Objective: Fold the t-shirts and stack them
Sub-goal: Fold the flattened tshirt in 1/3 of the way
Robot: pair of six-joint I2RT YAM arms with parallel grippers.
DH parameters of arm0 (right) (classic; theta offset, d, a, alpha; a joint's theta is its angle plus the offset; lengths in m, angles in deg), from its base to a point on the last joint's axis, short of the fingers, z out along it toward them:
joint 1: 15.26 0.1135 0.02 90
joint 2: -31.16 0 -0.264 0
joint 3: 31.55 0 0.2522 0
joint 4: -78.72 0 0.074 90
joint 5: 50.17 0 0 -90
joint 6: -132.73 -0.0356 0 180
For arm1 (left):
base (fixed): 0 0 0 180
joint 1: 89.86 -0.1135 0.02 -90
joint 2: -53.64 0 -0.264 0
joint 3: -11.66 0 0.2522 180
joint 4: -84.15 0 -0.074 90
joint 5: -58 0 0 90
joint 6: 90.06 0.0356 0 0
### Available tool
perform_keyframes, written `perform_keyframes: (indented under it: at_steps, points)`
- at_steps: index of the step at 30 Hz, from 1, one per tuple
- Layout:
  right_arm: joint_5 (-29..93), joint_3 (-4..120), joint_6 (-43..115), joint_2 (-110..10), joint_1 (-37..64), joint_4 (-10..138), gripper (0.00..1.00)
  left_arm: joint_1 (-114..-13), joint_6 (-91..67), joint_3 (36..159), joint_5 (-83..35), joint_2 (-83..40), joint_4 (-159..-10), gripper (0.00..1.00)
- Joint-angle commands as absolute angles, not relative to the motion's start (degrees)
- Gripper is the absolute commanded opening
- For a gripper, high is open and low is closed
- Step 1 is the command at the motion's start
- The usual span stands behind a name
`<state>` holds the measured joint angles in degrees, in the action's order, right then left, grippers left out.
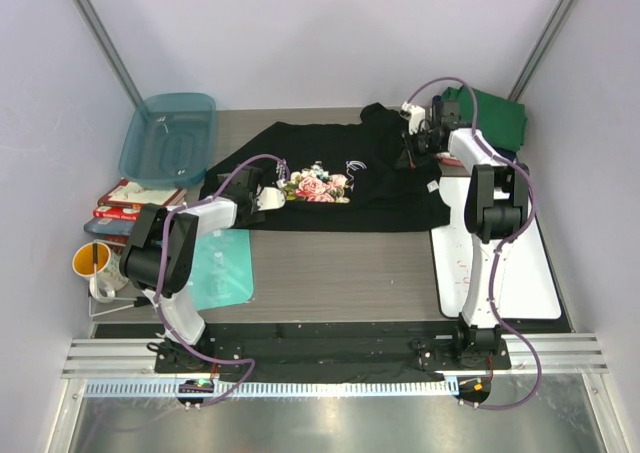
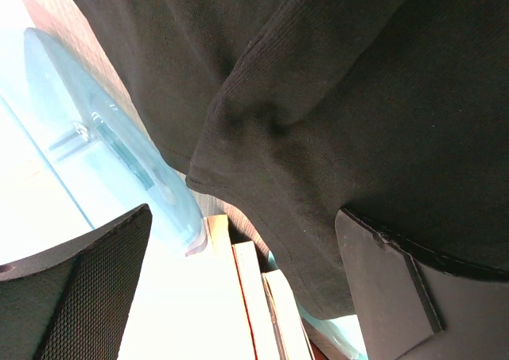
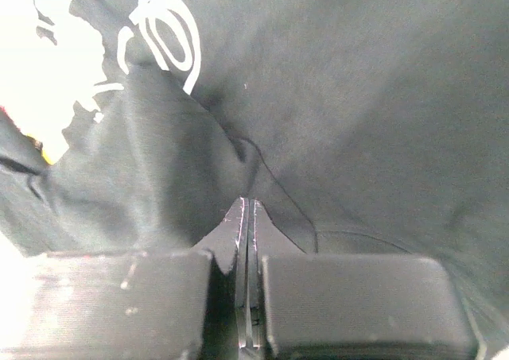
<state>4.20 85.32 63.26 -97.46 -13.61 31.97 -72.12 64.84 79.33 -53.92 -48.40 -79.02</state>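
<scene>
Your right end effector is shut and empty above the black t-shirt, spread mid-bench; your left end effector gapes wide at its sleeve edge. Teal tub back left: contents unclear.

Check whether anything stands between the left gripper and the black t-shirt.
Nothing visible does. The left gripper is open right at the sleeve edge of the black t-shirt, with bare cloth directly in front of it; the teal tub and books sit beside the shirt.
</scene>
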Motion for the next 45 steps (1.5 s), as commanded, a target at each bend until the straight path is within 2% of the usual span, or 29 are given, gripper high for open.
perform_keyframes:
  at_steps: [1, 7, 8, 9, 12, 16, 39, 42, 45]
  points:
    - [5.6, 84.5, 62.9, -89.1, -13.7, 36.1, 0.01, -72.2, 61.5, 77.2, -47.8, -52.4, -72.0, 1.00]
    - [7.4, 84.3, 63.6, -89.1, -14.0, 34.8, 0.01, -72.2, 61.4, 77.3, -47.6, -52.6, -72.2, 1.00]
    - [7.4, 84.9, 64.2, -90.6, -14.1, 33.5, 0.07, -72.1, 61.4, 77.1, -47.6, -52.6, -72.2, 1.00]
    - [7.2, 86.2, 65.0, -91.7, -14.3, 31.2, 0.30, -72.2, 61.3, 76.9, -47.6, -52.5, -72.4, 1.00]
    - [5.4, 87.1, 65.4, -94.6, -14.5, 29.2, 0.46, -72.2, 61.4, 76.7, -47.7, -52.4, -72.6, 1.00]
    - [3.4, 88.4, 64.7, -97.1, -17.0, 29.1, 0.54, -72.2, 61.5, 76.4, -48.0, -52.4, -72.9, 1.00]
    - [-3.5, 89.3, 66.1, -101.6, -17.8, 24.4, 0.56, -72.1, 61.3, 77.0, -48.4, -52.8, -73.0, 1.00]
    - [-3.3, 89.2, 66.3, -102.0, -17.5, 24.2, 0.54, -72.2, 61.4, 77.2, -48.3, -53.0, -73.0, 1.00]
    - [-3.2, 89.3, 66.2, -102.6, -17.2, 23.9, 0.44, -72.2, 61.4, 77.2, -48.3, -53.0, -73.0, 1.00]
